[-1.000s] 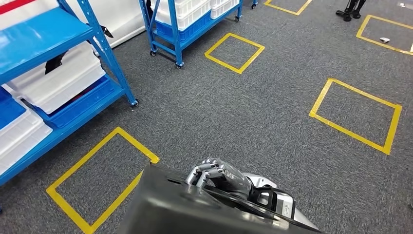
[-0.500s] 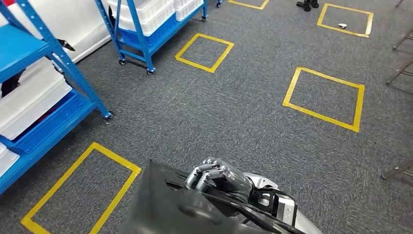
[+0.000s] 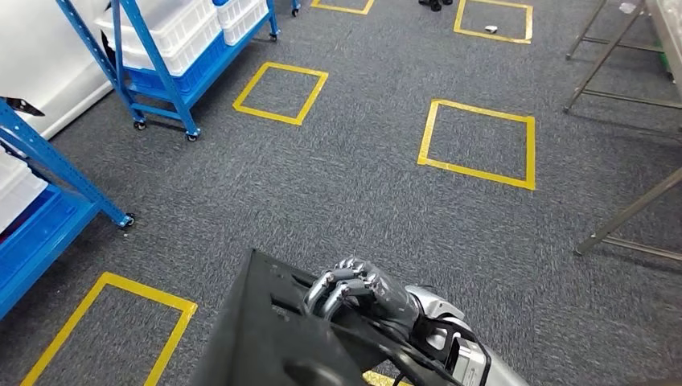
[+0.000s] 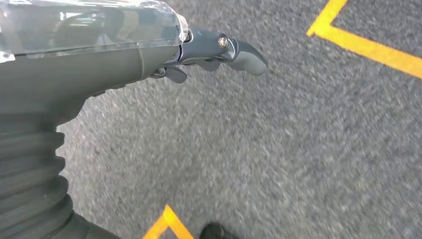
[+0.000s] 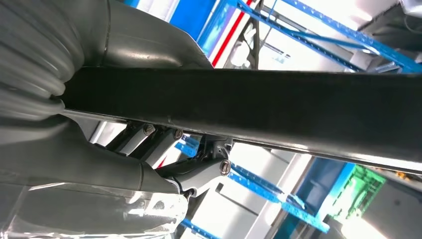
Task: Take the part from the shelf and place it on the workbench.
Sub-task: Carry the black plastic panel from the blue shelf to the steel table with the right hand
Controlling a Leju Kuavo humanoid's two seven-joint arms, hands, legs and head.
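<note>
A dark, nearly black sheet-metal part [image 3: 269, 338] is seen at the 6 o'clock edge of the head view, held above the grey carpet. It is flat and angular, with one corner pointed toward 12 o'clock, and shallow slots and a round boss are visible on its upper face. Its 3 o'clock edge is gripped by the right hand [image 3: 362, 291], whose fingers are curled over it. In the right wrist view the part [image 5: 259, 109] is shown edge-on as a thick dark band.

Below me lay grey carpet [image 3: 362, 185] marked with yellow tape squares [image 3: 478, 143]. Blue shelving racks [image 3: 173, 56] holding white bins [image 3: 173, 32] stood against a white wall [image 3: 40, 56].
</note>
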